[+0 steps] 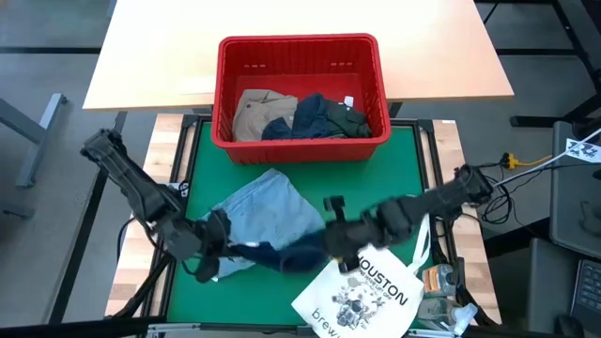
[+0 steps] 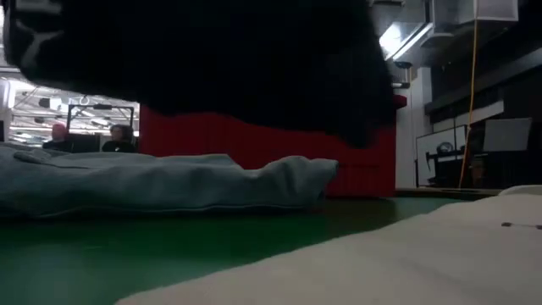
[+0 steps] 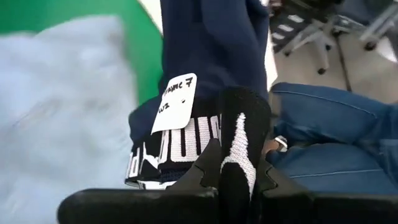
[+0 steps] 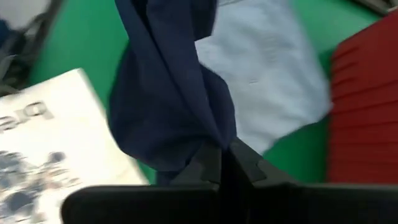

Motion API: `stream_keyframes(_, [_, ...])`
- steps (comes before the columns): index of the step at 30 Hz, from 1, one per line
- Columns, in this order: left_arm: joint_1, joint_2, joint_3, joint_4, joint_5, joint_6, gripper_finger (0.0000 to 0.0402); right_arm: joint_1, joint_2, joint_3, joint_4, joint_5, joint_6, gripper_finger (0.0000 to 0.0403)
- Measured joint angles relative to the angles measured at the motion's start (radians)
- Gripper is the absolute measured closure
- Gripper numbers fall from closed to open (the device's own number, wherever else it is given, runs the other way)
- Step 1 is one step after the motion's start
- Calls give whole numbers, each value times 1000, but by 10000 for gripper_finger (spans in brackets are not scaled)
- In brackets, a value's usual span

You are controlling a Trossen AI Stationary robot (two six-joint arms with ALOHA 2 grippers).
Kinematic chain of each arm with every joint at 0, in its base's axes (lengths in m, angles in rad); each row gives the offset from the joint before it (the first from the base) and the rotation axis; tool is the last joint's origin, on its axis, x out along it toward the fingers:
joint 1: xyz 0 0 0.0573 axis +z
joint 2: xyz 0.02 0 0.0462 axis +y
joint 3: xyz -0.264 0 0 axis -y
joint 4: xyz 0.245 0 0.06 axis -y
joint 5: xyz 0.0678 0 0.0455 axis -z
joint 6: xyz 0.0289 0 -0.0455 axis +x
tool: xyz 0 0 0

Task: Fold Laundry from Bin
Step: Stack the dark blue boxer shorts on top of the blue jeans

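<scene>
Navy cloth is what you have in both hands: the navy garment [image 1: 282, 253] hangs stretched between the two arms at the near edge of the bench [image 1: 413, 150], high above the green mat. Your left gripper [image 3: 239, 180] has its fingers pressed together on the waistband end, where a white paper tag [image 3: 174, 102] dangles; your right gripper [image 4: 224, 165] pinches the other end the same way, beside the white tote bag [image 1: 362, 296] that lies at the near right. Holding two ends apart like this looks meant to pull the piece out flat before you lay it down, though it sags and bunches in the middle. Just beyond it, the light blue denim garment [image 1: 268, 211] lies spread on the mat, partly under the navy one, so you may need to mind where you set the navy piece. Farthest off sits the red bin [image 1: 300, 47], touching the mat's far edge; inside it you can see a khaki-tan garment [image 1: 258, 111] on the left and darker blue and green garments [image 1: 324, 117] heaped to its right.
</scene>
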Motion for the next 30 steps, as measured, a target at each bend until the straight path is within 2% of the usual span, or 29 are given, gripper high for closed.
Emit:
stream_keyframes(6, [-7,-111,0,-277,24,-188,392,-173,1,16,41,-1,-222,401])
stream_keyframes(11, [-6,-175,0,-466,23,-306,392,-327,8,12,152,-11,-378,401])
stream_keyframes(17, [-5,-193,0,-636,16,-400,391,-482,19,2,342,-178,-499,401])
stream_keyframes(21, [-5,-187,0,-680,-9,-444,391,-536,51,1,365,-258,-504,400])
stream_keyframes(27, [-4,-121,0,-720,-32,-453,391,-546,107,1,288,-252,-567,401])
stream_keyframes(30, [-4,-68,0,-753,-35,-453,391,-544,139,1,277,-216,-610,401])
